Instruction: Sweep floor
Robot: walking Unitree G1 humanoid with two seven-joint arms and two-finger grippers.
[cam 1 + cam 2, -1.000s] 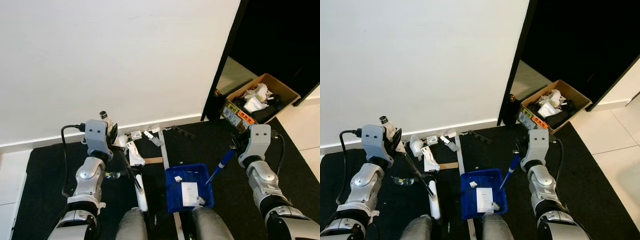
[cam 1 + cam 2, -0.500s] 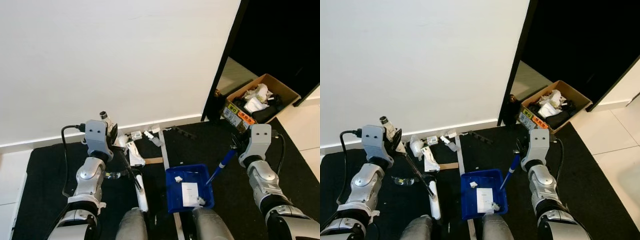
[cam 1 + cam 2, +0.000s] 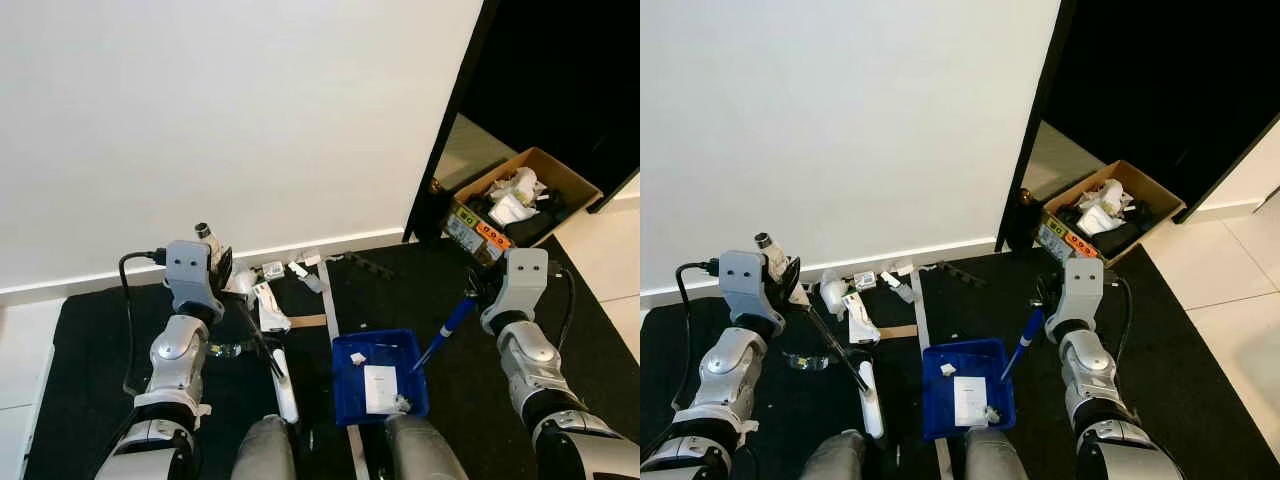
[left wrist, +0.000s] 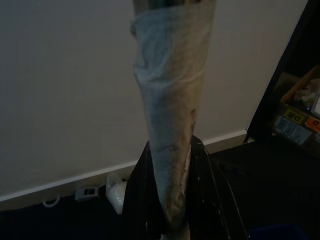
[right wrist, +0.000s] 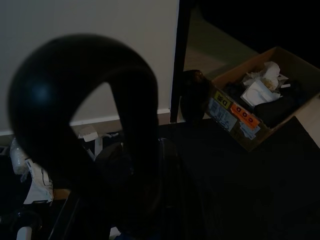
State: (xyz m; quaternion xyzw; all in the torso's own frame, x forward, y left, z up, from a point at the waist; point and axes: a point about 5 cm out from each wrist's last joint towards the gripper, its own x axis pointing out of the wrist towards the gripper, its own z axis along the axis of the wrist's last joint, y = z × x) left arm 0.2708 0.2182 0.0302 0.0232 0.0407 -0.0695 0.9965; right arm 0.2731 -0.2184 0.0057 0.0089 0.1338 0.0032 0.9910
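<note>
My left gripper (image 3: 224, 272) is shut on the broom handle (image 4: 170, 130), whose upper part is wrapped in pale tape. The black shaft slants down to the white broom head (image 3: 285, 392), which lies on the black mat (image 3: 90, 350). Just right of it sits the blue dustpan (image 3: 345, 395), holding a paper slip and a few white scraps. Its blue handle (image 3: 447, 328) rises to my right gripper (image 3: 474, 292), which is shut on it; the black loop end (image 5: 85, 110) shows close up. Litter (image 3: 272, 300) lies along the white wall's skirting.
An open cardboard box (image 3: 520, 200) full of rubbish stands at the dark doorway on the right. Clear glasses (image 3: 225, 349) lie on the mat near the broom. A grey tape strip (image 3: 328, 300) runs across the mat. My knees (image 3: 265, 450) show at the lower edge.
A small white scrap still lies near the dustpan's far left corner. Both arms and the camera have shifted only slightly.
</note>
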